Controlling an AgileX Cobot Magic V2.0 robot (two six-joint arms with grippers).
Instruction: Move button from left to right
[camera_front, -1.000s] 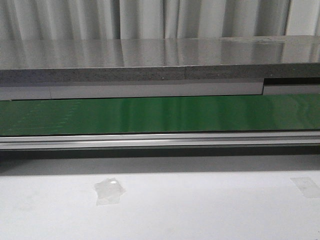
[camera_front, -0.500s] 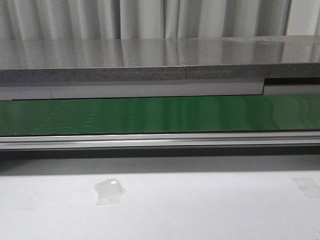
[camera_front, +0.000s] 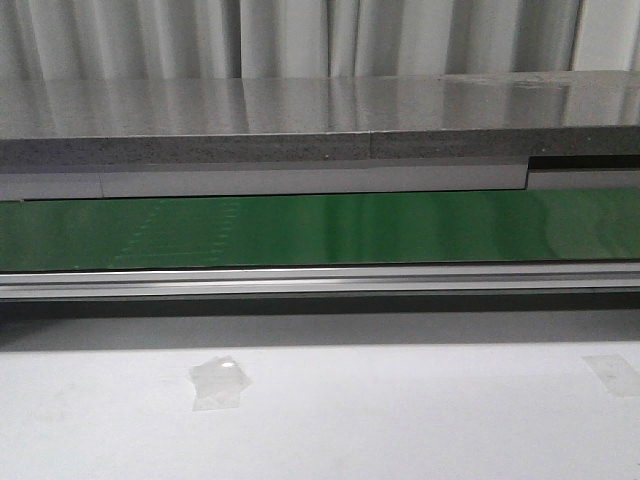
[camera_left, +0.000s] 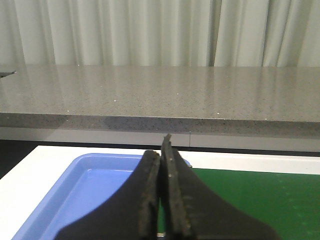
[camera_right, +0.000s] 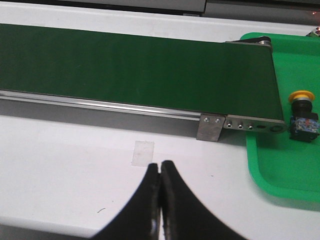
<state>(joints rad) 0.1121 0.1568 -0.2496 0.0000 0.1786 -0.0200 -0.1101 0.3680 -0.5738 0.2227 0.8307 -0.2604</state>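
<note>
Ahead of the left gripper (camera_left: 164, 150), whose jaws are pressed together on nothing, sits a blue tray (camera_left: 60, 197) beside the green belt (camera_left: 250, 200); no button shows there. Right gripper (camera_right: 160, 172) is likewise closed and empty over the white table (camera_right: 65, 165). Off to its side, well apart, the button (camera_right: 302, 111) stands upright in the green tray (camera_right: 280, 175) just past the belt end. Judgement: transfer looks complete; any regrasp should open wide first and approach across the black body.
</note>
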